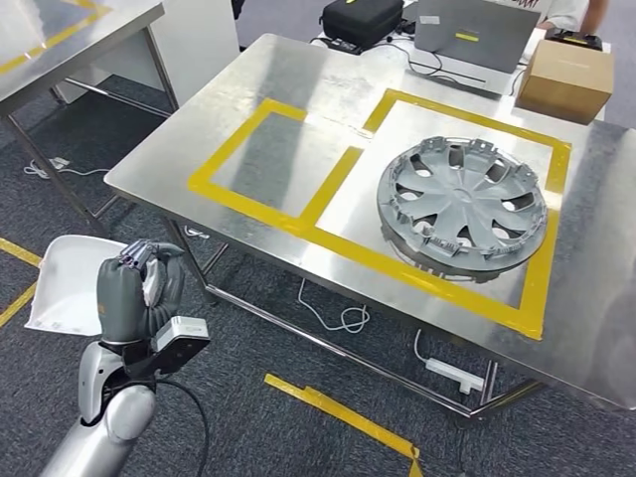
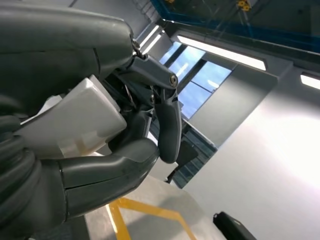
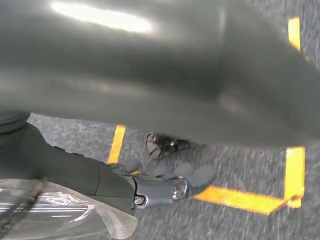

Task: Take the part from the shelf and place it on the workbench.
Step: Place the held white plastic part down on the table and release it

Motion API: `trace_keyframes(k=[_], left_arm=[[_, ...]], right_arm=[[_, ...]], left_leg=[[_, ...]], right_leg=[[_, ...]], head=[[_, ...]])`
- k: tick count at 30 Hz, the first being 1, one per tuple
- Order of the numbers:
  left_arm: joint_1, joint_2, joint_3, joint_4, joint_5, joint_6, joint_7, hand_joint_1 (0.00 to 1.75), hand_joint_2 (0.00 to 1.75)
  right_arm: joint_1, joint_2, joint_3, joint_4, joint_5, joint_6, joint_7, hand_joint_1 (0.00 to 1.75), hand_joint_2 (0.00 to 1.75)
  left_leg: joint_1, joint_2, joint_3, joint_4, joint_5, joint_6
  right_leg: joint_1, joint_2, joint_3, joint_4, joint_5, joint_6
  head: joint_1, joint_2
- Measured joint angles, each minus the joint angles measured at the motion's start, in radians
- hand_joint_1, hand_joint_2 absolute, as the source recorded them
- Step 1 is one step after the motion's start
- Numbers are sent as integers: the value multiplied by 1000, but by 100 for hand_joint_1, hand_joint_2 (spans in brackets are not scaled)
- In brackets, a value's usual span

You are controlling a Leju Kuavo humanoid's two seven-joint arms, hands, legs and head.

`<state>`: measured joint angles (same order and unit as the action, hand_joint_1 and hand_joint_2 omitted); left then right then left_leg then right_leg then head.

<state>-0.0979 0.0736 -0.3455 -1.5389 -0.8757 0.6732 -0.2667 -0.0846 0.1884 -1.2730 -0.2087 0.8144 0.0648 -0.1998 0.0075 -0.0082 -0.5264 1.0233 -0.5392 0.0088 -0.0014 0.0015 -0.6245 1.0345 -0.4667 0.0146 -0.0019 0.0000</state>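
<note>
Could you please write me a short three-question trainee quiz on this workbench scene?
1. True or false: the hubcap lies inside the larger yellow-taped box on the workbench.
2. Which robot hand holds the white part? A. left B. right
3. Fill in: beyond the hubcap, at the far edge, sits a brown cardboard ____.

Key: 1 true; 2 A, the left robot hand; 3 box.
</note>
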Motion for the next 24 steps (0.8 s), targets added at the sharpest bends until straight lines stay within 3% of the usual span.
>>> trace_keyframes(k=[2, 4, 6, 7, 8, 9, 11, 12, 14, 17, 19, 22, 23, 24], left_arm=[[0, 0, -1, 0, 0, 0, 0, 175, 175], [-3, 1, -2, -1, 0, 0, 0, 175, 175], [-2, 2, -3, 0, 0, 0, 0, 175, 175], [0, 3, -4, 0, 0, 0, 0, 175, 175], [2, 3, -5, 1, 1, 0, 0, 175, 175], [4, 3, -5, 2, 1, 0, 0, 175, 175], [4, 4, -5, 3, 1, 0, 0, 175, 175], [4, 4, -6, 4, 1, 0, 0, 175, 175], [2, 4, -7, 5, 1, 0, 0, 175, 175], [0, 5, -7, 6, 1, 0, 0, 175, 175], [-7, 4, -7, 6, 1, 0, -1, 175, 175], [-18, 0, -10, 9, 1, -1, -3, 175, 175], [-20, 0, -11, 11, 3, -1, -3, 175, 175], [-21, 0, -12, 13, 5, -1, -3, 175, 175]], right_arm=[[2, 0, 0, 0, 0, 0, 0, 0, 0], [1, 1, 0, 0, 0, 0, 0, 0, 0], [0, 2, 0, 0, 0, 1, 0, 0, 0], [0, 3, 0, 0, 0, 2, 0, 0, 0], [1, 3, 0, 0, 0, 2, 0, 0, 0], [2, 3, 0, 0, 0, 2, 0, 0, 0], [3, 4, 0, 0, 0, 2, 0, 0, 0], [2, 4, 0, 0, 0, 2, 0, 0, 0], [0, 5, 0, 0, 0, 2, 0, 0, 0], [-2, 6, 0, 0, 0, 2, 0, 0, 0], [-3, 6, 0, 0, 0, 1, -1, 0, 0], [-3, 6, 0, 0, 0, 1, -1, 0, 0], [-2, 6, 0, 0, 0, 1, -1, 0, 0], [-1, 6, 0, 0, 0, 1, -1, 0, 0]], left_leg=[[1, 1, 6, -2, -8, -11], [1, 2, -14, 54, -39, -22], [4, 3, -87, 187, -88, -29], [4, 3, -126, 247, -100, -31], [5, 3, -153, 280, -94, -33], [5, 3, -162, 272, -65, -33], [5, 4, -130, 157, 31, -29], [4, 5, -107, 96, 64, -26], [0, 6, -78, 25, 78, -17], [0, 3, -71, 9, 65, -1], [5, 3, -62, 1, 63, 11], [5, 5, -52, -1, 52, 22], [4, 5, -47, -1, 47, 23], [4, 5, -41, -1, 41, 23]], right_leg=[[-5, 2, 12, -13, -6, -8], [-11, 1, 31, -25, -11, -18], [-11, 0, 45, -29, -20, -26], [-11, 0, 50, -29, -25, -27], [-11, 1, 58, -28, -31, -27], [-11, 2, 66, -28, -37, -27], [-11, 4, 87, -28, -51, -22], [-9, 5, 93, -28, -58, -18], [-5, 6, 98, -28, -67, -8], [-5, 3, 98, -30, -75, 8], [-6, 1, 72, 19, -101, 17], [-9, 1, -51, 214, -162, 23], [-9, 1, -85, 254, -161, 24], [-9, 1, -101, 258, -140, 24]], head=[[-1, 0], [-5, 0], [-8, 0], [-7, 0], [-8, 0], [-7, 0], [-8, 0], [-7, 0], [-6, 0], [-3, 0], [0, 0], [5, 0], [5, 0], [5, 0]])
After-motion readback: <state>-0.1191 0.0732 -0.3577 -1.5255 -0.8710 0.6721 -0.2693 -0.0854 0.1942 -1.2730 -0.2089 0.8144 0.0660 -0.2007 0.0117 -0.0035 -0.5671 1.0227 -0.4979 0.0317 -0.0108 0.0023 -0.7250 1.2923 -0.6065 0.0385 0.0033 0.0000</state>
